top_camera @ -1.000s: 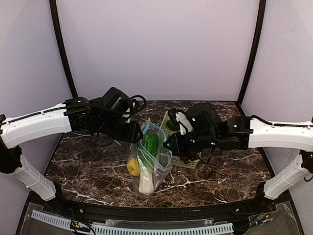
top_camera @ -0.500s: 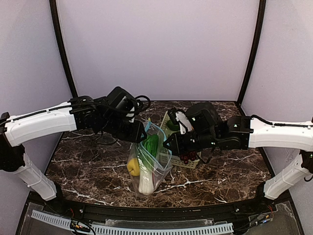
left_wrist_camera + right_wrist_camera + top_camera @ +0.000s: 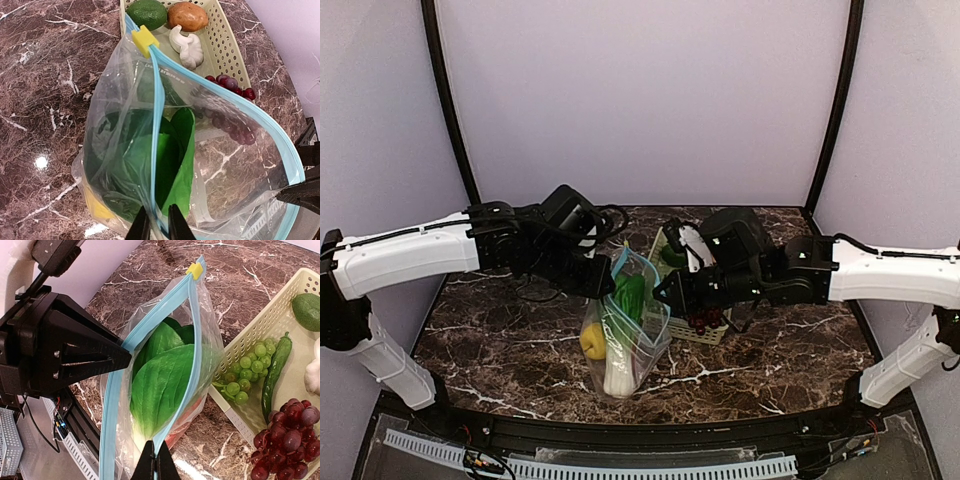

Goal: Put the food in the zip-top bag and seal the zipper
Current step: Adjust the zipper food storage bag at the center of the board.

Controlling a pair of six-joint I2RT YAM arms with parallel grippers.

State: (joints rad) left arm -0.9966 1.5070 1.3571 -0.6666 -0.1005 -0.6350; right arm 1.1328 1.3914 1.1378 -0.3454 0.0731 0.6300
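1. Nothing in the room can actually be read from here.
2. The only print I can find is a faint line of tiny lettering (image 3: 172,75) on the clear zip-top bag (image 3: 120,115), just beneath the teal-blue zipper (image 3: 158,150); it is too small and pale to make out.
3. Further down from the zipper, a whitish patch (image 3: 200,202) shows through the bag's plastic, and no words or numbers on it are legible.
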